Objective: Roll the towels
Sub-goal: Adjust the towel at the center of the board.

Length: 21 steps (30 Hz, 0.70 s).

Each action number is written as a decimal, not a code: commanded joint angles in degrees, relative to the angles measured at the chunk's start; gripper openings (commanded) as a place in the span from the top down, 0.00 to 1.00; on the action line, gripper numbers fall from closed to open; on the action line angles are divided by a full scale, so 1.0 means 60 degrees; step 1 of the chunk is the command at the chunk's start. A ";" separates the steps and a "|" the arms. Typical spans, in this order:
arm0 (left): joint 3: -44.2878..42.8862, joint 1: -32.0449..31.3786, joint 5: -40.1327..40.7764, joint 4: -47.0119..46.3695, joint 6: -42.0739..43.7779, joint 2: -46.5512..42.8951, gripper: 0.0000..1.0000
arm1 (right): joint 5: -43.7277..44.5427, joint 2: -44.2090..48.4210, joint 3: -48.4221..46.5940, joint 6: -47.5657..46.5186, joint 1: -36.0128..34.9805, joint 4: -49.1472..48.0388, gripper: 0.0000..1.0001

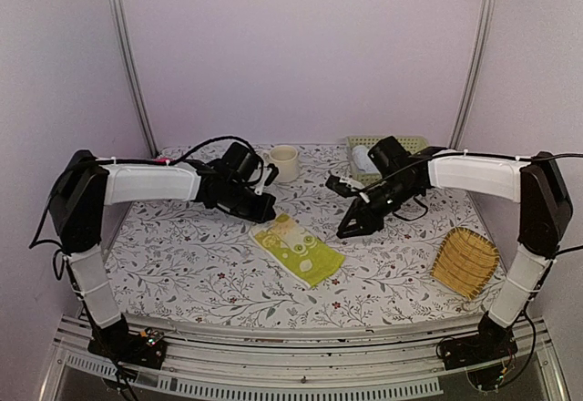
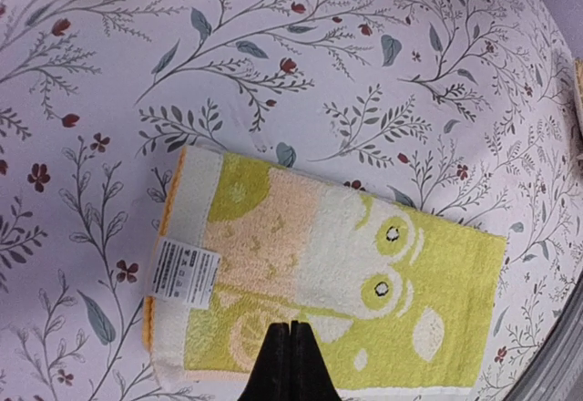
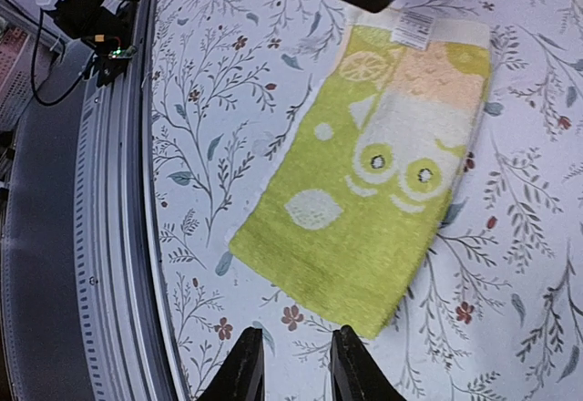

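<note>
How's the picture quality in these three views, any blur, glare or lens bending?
Top external: soft and slightly hazy, even light with a lilac cast, no glare. Left wrist: patterned towel sharp, table bows toward the right edge from the wide lens. Right wrist: towel clear, front rail curves, right gripper a dark silhouette.

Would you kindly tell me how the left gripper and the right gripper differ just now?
The left gripper has its fingers closed together; the right gripper has its fingers apart. The left gripper is at the labelled end of the towel; the right gripper sits off its green end. Both are black and hold nothing.
</note>
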<state>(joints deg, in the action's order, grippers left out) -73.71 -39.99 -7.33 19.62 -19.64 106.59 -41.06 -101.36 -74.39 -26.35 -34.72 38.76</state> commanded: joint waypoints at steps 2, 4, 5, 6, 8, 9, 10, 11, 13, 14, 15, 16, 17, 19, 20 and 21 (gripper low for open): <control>0.1068 0.0044 0.0421 -0.0455 -0.0412 -0.0401 1.00 | 0.0657 0.0342 0.0506 -0.0200 0.0467 -0.0424 0.71; 0.1041 0.0175 0.0479 -0.0337 -0.0298 -0.0195 1.00 | 0.0875 0.0240 0.0595 -0.0139 0.0458 -0.0618 0.69; 0.0965 0.0248 0.0615 -0.0131 -0.0257 -0.0074 1.00 | 0.0968 0.0083 0.0512 -0.0077 0.0420 -0.0572 0.69; 0.0950 0.0316 0.0723 -0.0101 -0.0210 0.0011 1.00 | 0.1097 -0.0129 0.0342 -0.0054 0.0337 -0.0433 0.68; 0.0976 0.0445 0.0596 -0.0190 -0.0125 0.0179 1.00 | 0.1371 -0.0538 0.0083 -0.0125 0.0130 -0.0253 0.68; 0.0964 0.0487 0.0450 -0.0224 -0.0081 0.0268 1.00 | 0.1497 -0.0718 0.0019 -0.0133 0.0020 -0.0245 0.68; 0.0928 0.0513 0.0384 -0.0248 -0.0039 0.0387 1.00 | 0.1604 -0.0914 -0.0046 -0.0142 -0.0072 -0.0231 0.66; 0.0868 0.0525 0.0379 -0.0251 -0.0001 0.0517 1.00 | 0.1660 -0.1100 -0.0101 -0.0148 -0.0164 -0.0178 0.65; 0.0765 0.0576 0.0491 -0.0239 0.0070 0.0860 1.00 | 0.1749 -0.1504 -0.0120 -0.0199 -0.0329 -0.0180 0.65; 0.0686 0.0608 0.0516 -0.0258 0.0110 0.0919 1.00 | 0.1854 -0.1649 -0.0105 -0.0194 -0.0409 -0.0221 0.64; 0.0629 0.0641 0.0531 -0.0297 0.0158 0.1322 1.00 | 0.1971 -0.1809 -0.0078 -0.0183 -0.0485 -0.0253 0.64; 0.0549 0.0668 0.0566 -0.0309 0.0207 0.1517 1.00 | 0.2068 -0.1940 -0.0050 -0.0180 -0.0571 -0.0268 0.65; 0.0431 0.0696 0.0576 -0.0307 0.0242 0.1684 1.00 | 0.2090 -0.2034 -0.0010 -0.0199 -0.0686 -0.0276 0.66; 0.0206 0.0717 0.0487 -0.0346 0.0343 0.1981 1.00 | 0.1869 -0.2071 0.0131 -0.0230 -0.0864 -0.0308 0.69; 0.0108 0.0717 0.0440 -0.0414 0.0398 0.2123 1.00 | 0.1598 -0.2019 0.0278 -0.0313 -0.0959 -0.0354 0.70; 0.0017 0.0717 0.0372 -0.0514 0.0456 0.2258 1.00 | 0.1372 -0.1965 0.0428 -0.0385 -0.1084 -0.0426 0.72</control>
<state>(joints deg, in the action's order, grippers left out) -72.16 -36.34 -4.78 17.19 -19.00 115.46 -30.28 -113.43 -73.67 -27.22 -38.94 36.84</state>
